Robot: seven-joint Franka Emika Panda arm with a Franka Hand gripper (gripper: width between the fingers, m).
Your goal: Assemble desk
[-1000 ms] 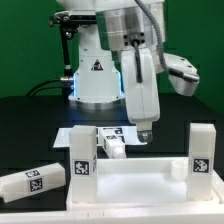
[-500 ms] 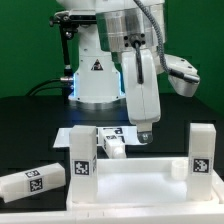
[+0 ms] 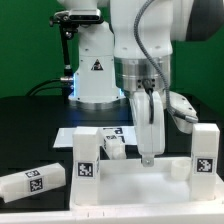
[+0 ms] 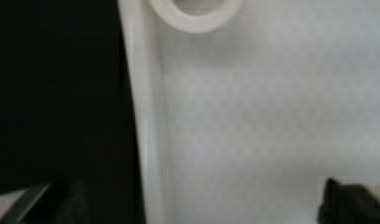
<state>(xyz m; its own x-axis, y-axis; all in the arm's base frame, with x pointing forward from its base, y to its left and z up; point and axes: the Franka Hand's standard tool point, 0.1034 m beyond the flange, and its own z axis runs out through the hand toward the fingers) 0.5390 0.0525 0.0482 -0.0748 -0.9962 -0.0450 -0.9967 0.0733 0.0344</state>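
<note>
The desk top (image 3: pixel 130 185) lies flat at the front of the table. Two square tagged legs stand upright in its corners, one at the exterior view's left (image 3: pixel 85 156) and one at the right (image 3: pixel 203 150). A third leg (image 3: pixel 30 181) lies loose on the black table at the left, and another leg (image 3: pixel 112 146) lies just behind the top. My gripper (image 3: pixel 149 158) hangs open, fingers down, close over the top's rear part. In the wrist view the gripper (image 4: pixel 196 205) has mostly the white top (image 4: pixel 258 110) under it, with a round socket (image 4: pixel 196 10) at the frame's edge. Nothing is held.
The marker board (image 3: pixel 70 134) lies flat behind the desk top. The robot's white base (image 3: pixel 95 75) stands at the back, with a dark camera stand (image 3: pixel 68 45) beside it. Bare black table (image 4: pixel 54 100) shows beside the top's edge.
The arm has swung toward the exterior view's right and come down, from above the marker board to just over the desk top. The jaws stayed open. The desk top and its upright legs have shifted slightly right.
</note>
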